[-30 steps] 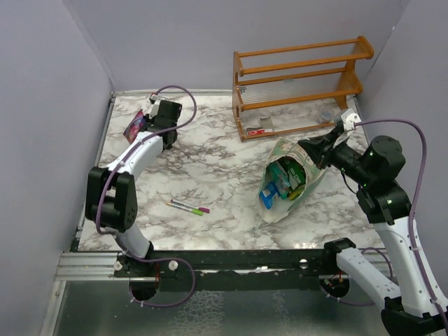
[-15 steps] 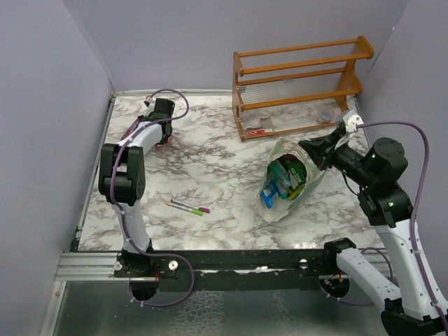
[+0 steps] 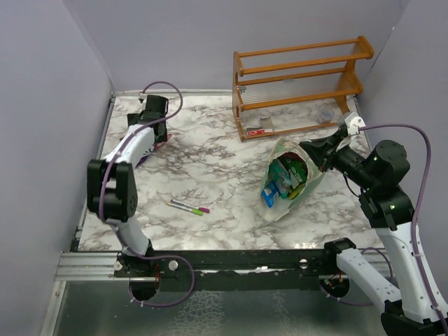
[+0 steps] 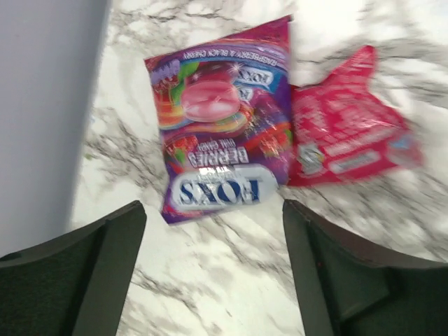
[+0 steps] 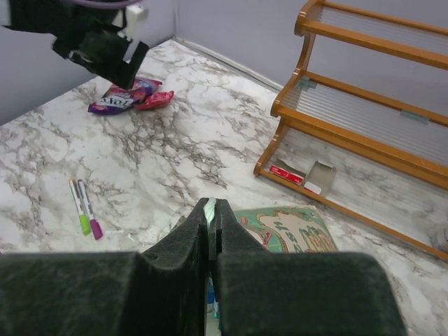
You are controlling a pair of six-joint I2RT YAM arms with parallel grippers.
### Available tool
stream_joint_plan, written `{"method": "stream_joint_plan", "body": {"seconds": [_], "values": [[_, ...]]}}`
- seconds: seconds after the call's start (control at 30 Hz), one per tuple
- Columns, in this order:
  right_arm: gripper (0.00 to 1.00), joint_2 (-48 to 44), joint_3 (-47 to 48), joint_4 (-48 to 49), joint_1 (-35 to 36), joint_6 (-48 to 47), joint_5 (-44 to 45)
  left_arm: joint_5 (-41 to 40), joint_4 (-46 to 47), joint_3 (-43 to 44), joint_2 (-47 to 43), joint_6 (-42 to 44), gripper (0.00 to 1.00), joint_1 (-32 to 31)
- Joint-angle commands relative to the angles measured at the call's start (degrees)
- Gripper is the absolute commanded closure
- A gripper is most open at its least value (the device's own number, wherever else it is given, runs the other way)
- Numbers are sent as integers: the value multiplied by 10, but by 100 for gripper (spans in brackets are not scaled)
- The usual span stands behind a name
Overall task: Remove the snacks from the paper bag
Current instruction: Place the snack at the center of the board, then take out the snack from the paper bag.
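Two glossy packets: purple packet (image 4: 224,126) touching pink packet (image 4: 346,129); veined marble tabletop (image 4: 210,280).

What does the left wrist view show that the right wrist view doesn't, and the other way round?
Only the left wrist: the Fox's lettering on the purple packet up close, and that the left gripper is open and empty. Only the right wrist: the right gripper shut on the paper bag rim, two marker pens, the wooden rack. Both: the purple packet and pink packet lying touching on the marble table.
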Motion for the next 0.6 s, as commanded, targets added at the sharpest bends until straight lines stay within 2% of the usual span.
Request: {"method": "stream_joint_plan", "body": {"seconds": [0.0, 0.03, 0.13, 0.23, 0.3, 0.37, 0.5, 0.57], "values": [[99, -10, 4, 48, 1, 9, -26, 202, 69, -89, -195, -61, 11, -3], [99, -9, 7, 47, 1, 11, -27, 243, 86, -118, -229, -74, 8, -4], [99, -9, 8, 47, 1, 13, -23, 342, 109, -193, -321, -114, 7, -11], [98, -16, 1, 55, 1, 16, -18, 472, 128, -275, -395, -171, 10, -22], [99, -18, -5, 61, 1, 18, -18, 530, 160, -336, -442, -219, 13, -49], [99, -14, -9, 64, 1, 18, -18, 528, 189, -384, -484, -265, 14, -105], [99, -8, -11, 69, 1, 22, -22, 439, 213, -423, -538, -334, 16, -246], [99, -8, -16, 78, 1, 29, -29, 395, 227, -424, -551, -351, 17, -297]]}}
